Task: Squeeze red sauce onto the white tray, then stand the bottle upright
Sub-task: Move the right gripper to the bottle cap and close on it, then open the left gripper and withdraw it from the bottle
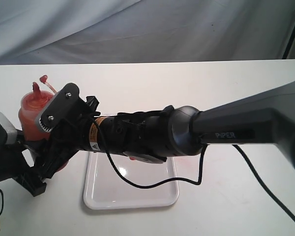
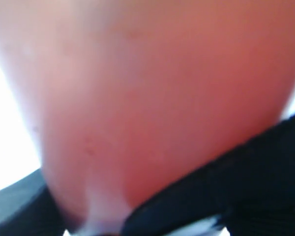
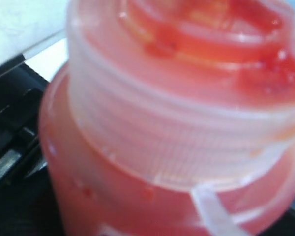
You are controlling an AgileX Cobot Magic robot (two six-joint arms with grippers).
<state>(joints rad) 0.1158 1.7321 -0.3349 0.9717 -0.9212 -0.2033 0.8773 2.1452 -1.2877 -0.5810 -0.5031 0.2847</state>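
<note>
Bottle (image 1: 31, 105) upright, beside white tray (image 1: 132, 197), red sauce (image 1: 28, 124) inside

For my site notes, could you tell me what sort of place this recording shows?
Probably a robot lab or test studio rather than a kitchen: a plain white tabletop, a draped pale grey cloth backdrop hung behind it, and a dark grey robot arm lettered PiPER reaching across the table.

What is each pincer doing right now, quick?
Left pincer: closed on the squeeze bottle.
Right pincer: right up against the same bottle, but gripping or loose cannot be told.
</note>
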